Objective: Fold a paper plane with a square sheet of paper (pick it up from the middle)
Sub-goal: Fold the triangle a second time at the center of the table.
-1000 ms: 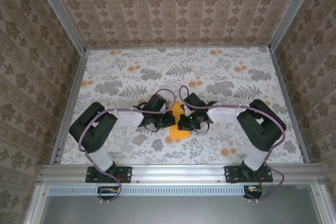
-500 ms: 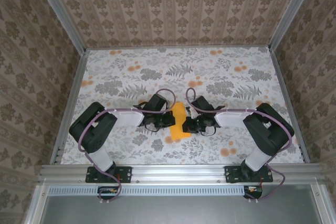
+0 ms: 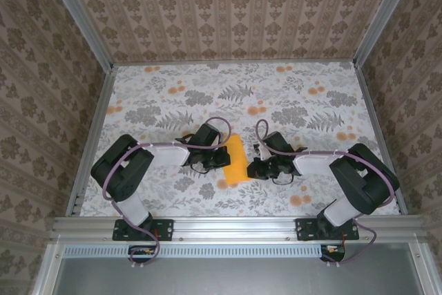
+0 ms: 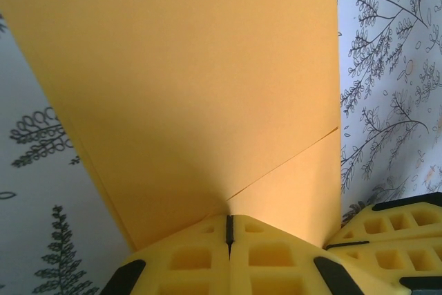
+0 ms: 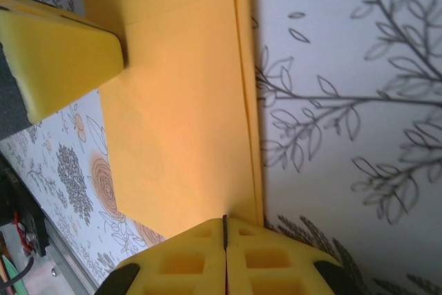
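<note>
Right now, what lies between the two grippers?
The paper, partly folded, spans the stretch between the left gripper and the right gripper, both shut at its edges. The top view shows it.

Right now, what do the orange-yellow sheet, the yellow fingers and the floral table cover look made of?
Orange-yellow sheet: looks like thin matte paper; it holds sharp creases and shows no gloss.
Left fingers and right fingers: yellow with moulded square pockets, probably matte plastic or firm rubber; can't tell which.
Table cover: flat, matte floral print, likely cloth or printed sheet; weave not visible.
</note>
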`<action>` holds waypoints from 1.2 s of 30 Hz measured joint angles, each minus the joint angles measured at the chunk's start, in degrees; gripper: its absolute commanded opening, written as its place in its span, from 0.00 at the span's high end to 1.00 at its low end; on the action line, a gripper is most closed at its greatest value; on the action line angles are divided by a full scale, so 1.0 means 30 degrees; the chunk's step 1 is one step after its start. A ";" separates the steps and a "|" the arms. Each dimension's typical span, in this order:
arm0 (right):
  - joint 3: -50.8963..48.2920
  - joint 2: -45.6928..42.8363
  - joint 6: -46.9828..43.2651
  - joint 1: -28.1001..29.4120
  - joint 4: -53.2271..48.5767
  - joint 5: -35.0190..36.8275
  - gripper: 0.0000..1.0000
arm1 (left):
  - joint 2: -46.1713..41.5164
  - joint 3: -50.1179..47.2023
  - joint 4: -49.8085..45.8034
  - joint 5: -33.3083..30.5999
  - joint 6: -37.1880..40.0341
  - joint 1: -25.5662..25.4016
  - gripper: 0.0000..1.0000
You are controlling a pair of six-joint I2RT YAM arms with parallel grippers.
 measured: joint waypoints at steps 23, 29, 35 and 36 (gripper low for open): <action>0.3410 0.0022 0.0627 -0.0197 -0.2535 0.1756 0.58 | -0.4350 0.0634 -0.3075 -0.2922 -0.0175 0.0131 0.43; 0.4517 0.2018 -0.0393 -0.0408 -0.2273 0.0954 0.61 | -0.4867 -0.1698 -0.2135 -0.3672 -0.2076 0.0102 0.35; 0.5056 0.3184 -0.0750 -0.0452 -0.1472 -0.0270 0.65 | -0.4881 -0.2331 -0.1421 -0.3789 -0.3330 -0.0146 0.27; 0.5078 0.3366 -0.0772 -0.0452 -0.1348 -0.0495 0.67 | -0.4911 -0.2368 -0.1311 -0.3796 -0.3424 -0.0168 0.26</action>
